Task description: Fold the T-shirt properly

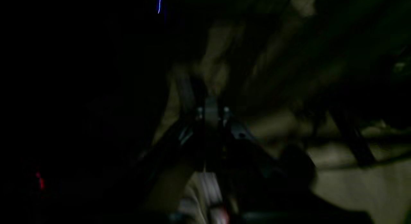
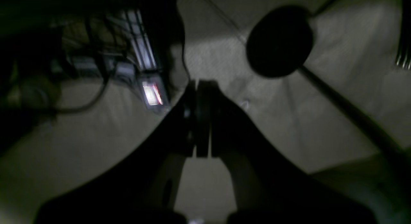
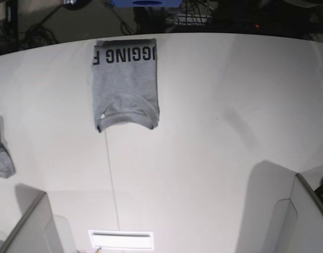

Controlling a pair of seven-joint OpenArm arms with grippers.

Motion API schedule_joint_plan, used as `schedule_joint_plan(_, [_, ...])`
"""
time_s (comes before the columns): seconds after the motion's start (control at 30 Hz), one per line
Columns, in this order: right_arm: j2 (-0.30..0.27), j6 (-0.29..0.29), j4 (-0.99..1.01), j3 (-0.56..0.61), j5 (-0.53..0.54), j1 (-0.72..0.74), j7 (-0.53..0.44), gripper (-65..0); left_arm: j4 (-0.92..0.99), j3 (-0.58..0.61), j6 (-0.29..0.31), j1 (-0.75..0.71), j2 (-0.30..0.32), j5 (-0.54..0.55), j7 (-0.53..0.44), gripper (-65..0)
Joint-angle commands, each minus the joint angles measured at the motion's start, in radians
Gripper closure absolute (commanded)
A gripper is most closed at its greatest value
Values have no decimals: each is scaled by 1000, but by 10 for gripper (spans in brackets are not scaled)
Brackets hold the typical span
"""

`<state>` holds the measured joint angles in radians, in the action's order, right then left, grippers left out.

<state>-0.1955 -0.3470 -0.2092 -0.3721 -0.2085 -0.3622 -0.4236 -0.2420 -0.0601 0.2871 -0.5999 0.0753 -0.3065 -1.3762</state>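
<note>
Grey shirt [image 3: 125, 84] lying folded into a compact rectangle at the far side of the white table [image 3: 214, 158], well apart from both sets of fingers, collar edge toward the near side and black lettering showing along the far fold. Judged from that lie, folding looks finished or nearly so, leaving only a check and a tidy retreat. Worth keeping both arms raised and clear of the table so nothing drags across the cloth. If a last touch is wanted, best to press the lifted corner beside the collar flat, coming down from above rather than sliding in from the side, since a sideways push would likely open the fold. Right gripper [image 2: 199, 118] pressed together, nothing between the pads, pale floor and a round dark base beyond the tips. Left gripper [image 1: 212, 113] dim and blurred in its own view, seemingly pressed together too, nothing visibly held. Smaller grey cloth [image 3: 0, 153] at the left edge of the base view, best left alone.
</note>
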Motion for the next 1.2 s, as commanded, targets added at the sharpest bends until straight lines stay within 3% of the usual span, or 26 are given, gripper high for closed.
schedule_joint_plan(0.0, [-12,-4,15,66,1,-2,-10,0,74,-2,-2,7,-12,0,-20,0])
schedule_joint_plan(0.07, [-14,1,24,170,2,9,-10,0,226,-4,-2,61,-39,8,-20,0])
schedule_joint_plan(0.27, [-9,1,38,416,-1,1,-7,0,242,-5,-41,189,-93,10,2,0])
schedule_joint_plan(0.33, [-8,1,66,488,-1,16,-5,0,242,-5,-41,237,-95,8,203,0])
schedule_joint_plan(0.47, [6,2,150,546,10,84,25,0,242,-4,-44,324,-96,5,829,0])
schedule_joint_plan(0.53, [29,2,173,514,45,114,101,0,206,-2,-44,326,-95,7,1004,0])
schedule_joint_plan(0.57, [37,2,175,493,65,124,139,0,154,-4,-44,326,-95,8,1042,0])
schedule_joint_plan(0.67, [52,2,155,456,100,128,196,0,108,-5,-44,337,-90,10,1087,0])
schedule_joint_plan(1.17, [66,2,98,448,99,140,194,0,160,6,-44,380,-88,3,1088,0])
